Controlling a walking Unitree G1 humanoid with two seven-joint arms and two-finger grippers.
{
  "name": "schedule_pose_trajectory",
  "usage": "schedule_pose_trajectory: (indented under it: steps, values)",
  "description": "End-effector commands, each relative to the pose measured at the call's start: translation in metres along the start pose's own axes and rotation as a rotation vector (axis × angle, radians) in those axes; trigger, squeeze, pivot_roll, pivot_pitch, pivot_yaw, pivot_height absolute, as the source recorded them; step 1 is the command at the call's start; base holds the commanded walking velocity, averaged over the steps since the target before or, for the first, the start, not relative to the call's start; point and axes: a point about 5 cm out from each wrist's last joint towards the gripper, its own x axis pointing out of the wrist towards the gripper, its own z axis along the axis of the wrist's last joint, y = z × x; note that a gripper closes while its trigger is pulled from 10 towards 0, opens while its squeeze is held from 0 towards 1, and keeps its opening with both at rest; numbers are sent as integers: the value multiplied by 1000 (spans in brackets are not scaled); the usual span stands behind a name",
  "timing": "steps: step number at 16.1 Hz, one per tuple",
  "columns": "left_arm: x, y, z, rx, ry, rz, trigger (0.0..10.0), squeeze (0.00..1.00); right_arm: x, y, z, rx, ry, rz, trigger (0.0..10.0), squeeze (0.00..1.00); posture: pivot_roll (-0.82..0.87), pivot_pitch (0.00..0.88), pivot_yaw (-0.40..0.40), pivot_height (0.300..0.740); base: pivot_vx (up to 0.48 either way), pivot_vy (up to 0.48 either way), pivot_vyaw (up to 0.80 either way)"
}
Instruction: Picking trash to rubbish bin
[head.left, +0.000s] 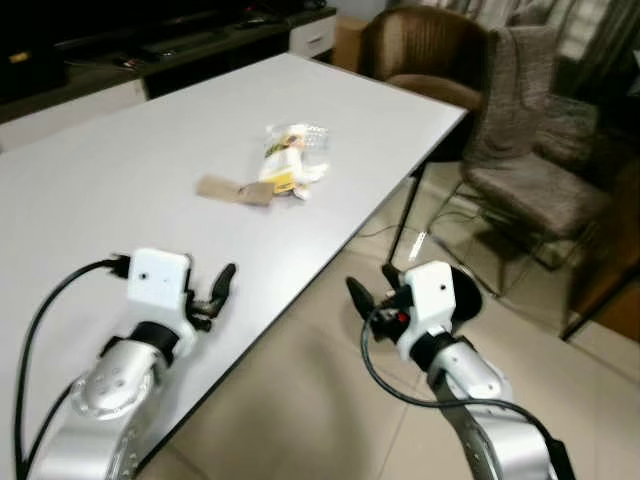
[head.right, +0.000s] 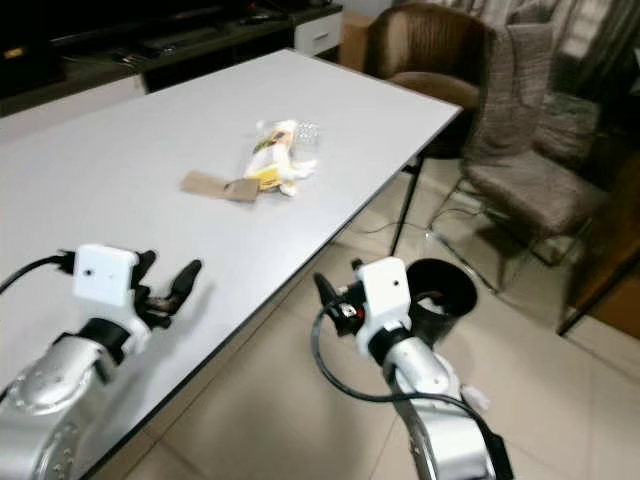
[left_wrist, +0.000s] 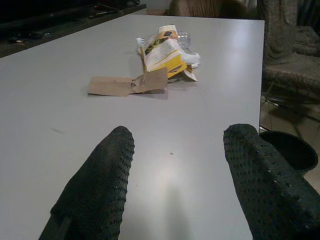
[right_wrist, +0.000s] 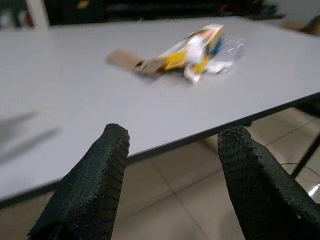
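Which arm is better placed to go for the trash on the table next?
Left. The left gripper is open above the white table, aimed at the yellow wrapper and cardboard scrap. The right gripper, also open, hangs off the table's edge over the floor, beside the black bin.

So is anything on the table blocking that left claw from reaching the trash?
Nothing visible does. Bare white table lies between the open left claw and the yellow wrapper with its brown cardboard scrap.

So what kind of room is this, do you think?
Probably a home dining or living area: a long white table, brown upholstered chairs beside it on a tiled floor, and a dark low media cabinet behind.
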Motion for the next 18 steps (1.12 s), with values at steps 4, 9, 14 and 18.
schedule_pose_trajectory:
  steps: [4,9,14,18]
  values:
    - [1,0,-11,51,36,35,10000,0,4,4,2,12,-4,41,10000,0,66,0,-75,740,0,0,800]
    - [-1,1,-13,-3,35,56,10000,0,8,5,4,26,-21,48,10000,0,75,0,-73,740,0,0,800]
    - [5,2,-12,20,31,67,10000,0,10,6,4,25,-21,54,10000,0,73,0,-71,740,0,-124,800]
    - [3,-1,-15,18,57,61,10000,0,10,2,-4,78,20,6,10000,0,76,0,-68,740,0,-421,200]
